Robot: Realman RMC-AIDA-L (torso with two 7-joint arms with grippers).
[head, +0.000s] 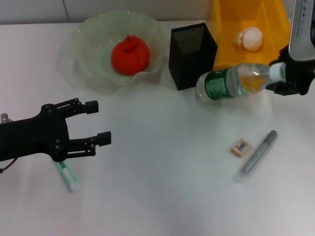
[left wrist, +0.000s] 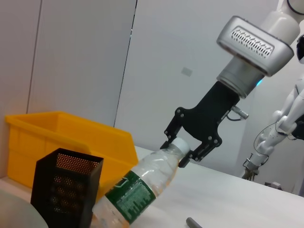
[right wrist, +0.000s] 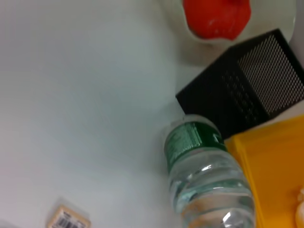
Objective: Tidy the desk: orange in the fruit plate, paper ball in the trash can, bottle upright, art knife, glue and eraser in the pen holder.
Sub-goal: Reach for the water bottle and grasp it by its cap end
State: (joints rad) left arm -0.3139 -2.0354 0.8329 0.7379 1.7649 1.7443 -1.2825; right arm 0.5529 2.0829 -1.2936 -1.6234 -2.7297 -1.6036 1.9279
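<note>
1. Left gripper (head: 101, 123): matte black, linkage-style fingers with visible pivot pins and blunt square tips.
2. Right gripper (left wrist: 183, 151): black linkage jaws on a black bracket.
3. Above it, a silver-grey wrist housing with a slotted vent grille.

This looks like a robot lab. The white table (head: 157, 196) is plain, the walls (left wrist: 85, 57) are bare grey panels, and another white robot (left wrist: 285, 118) stands at the back.
</note>
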